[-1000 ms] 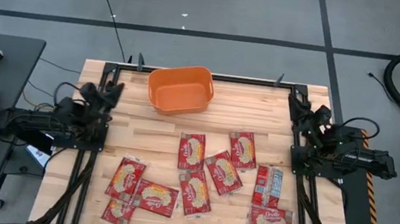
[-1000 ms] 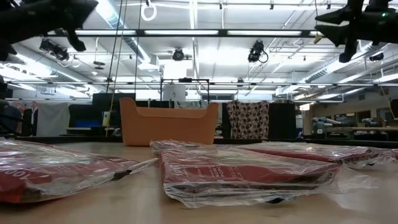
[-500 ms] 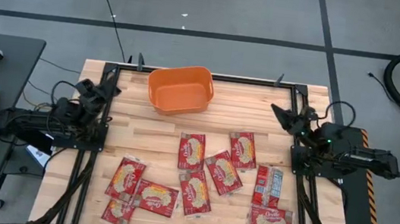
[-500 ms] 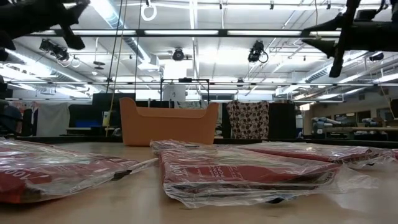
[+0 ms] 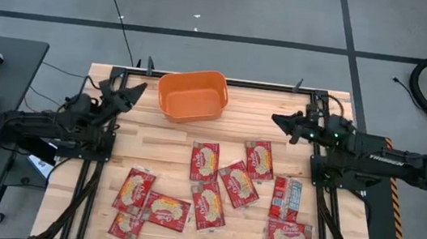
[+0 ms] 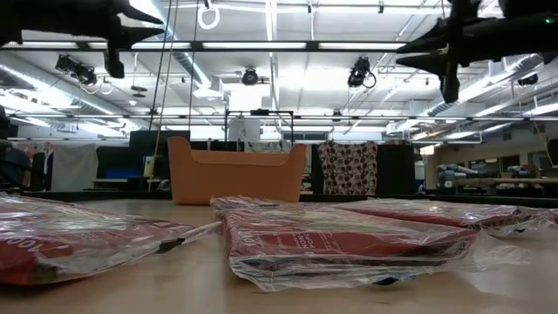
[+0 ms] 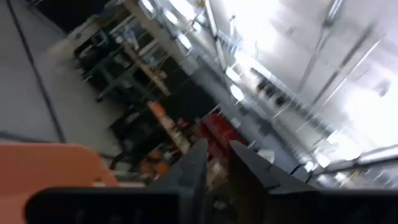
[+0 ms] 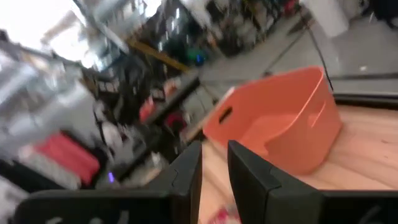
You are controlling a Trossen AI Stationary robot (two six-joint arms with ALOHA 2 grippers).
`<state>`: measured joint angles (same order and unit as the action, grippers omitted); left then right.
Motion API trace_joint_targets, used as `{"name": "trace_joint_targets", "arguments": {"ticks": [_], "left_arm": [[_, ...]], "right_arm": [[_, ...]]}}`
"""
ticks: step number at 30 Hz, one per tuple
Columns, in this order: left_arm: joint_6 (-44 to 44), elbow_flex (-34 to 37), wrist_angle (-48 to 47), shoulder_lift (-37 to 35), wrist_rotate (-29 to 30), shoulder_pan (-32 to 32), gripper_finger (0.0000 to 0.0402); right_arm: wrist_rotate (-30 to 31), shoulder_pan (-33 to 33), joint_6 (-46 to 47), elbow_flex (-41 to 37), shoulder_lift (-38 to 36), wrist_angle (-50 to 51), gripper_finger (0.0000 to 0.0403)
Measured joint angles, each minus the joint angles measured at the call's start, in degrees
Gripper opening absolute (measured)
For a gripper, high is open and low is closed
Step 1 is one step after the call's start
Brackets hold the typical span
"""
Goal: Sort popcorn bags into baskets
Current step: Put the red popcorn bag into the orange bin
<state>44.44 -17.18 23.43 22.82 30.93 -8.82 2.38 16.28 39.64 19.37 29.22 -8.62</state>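
The orange basket [image 5: 193, 95] stood upright and empty near the table's far edge, slightly skewed. Nine flat red popcorn bags [image 5: 212, 162] with cream-yellow pictures lay scattered across the table's near half, some overlapping, well apart from the basket.

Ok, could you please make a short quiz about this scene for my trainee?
1. True or false: the orange basket already contains a popcorn bag.
2. Where do the bags lie? A) in the basket B) flat on the wooden table C) on the floor
3. Does the left arm or the right arm hold a bag in its jaws?
Key: 1 false, the basket is empty. 2 B. 3 Neither; both pairs of jaws are empty, raised above the table.
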Motion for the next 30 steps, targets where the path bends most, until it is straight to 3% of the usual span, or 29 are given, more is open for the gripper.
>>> {"name": "trace_joint_targets", "arguments": {"ticks": [6, 13, 19, 25, 30], "left_arm": [[0.0, -5.8, -7.4, 4.5, -4.7, 0.0, 0.0124], [0.5, -9.4, -10.6, 9.8, -7.7, 0.0, 0.0149], [2.9, -12.1, -14.8, 13.8, -12.1, 0.0, 0.0156], [2.9, -15.9, -19.1, 17.3, -15.7, 0.0, 0.0156], [2.9, -19.1, -23.2, 18.5, -17.2, 0.0, 0.0156]], "right_arm": [[-2.8, 0.5, -8.4, 8.8, 8.3, 12.3, 0.0082], [-6.8, 0.5, -15.3, 16.4, 18.6, 21.8, 0.0090], [-6.9, 1.3, -18.2, 21.6, 25.0, 36.2, 0.0126], [-7.2, 4.9, -15.5, 22.1, 29.7, 45.3, 0.0184], [-13.8, 10.5, -13.2, 22.1, 35.8, 54.2, 0.0217]]}}
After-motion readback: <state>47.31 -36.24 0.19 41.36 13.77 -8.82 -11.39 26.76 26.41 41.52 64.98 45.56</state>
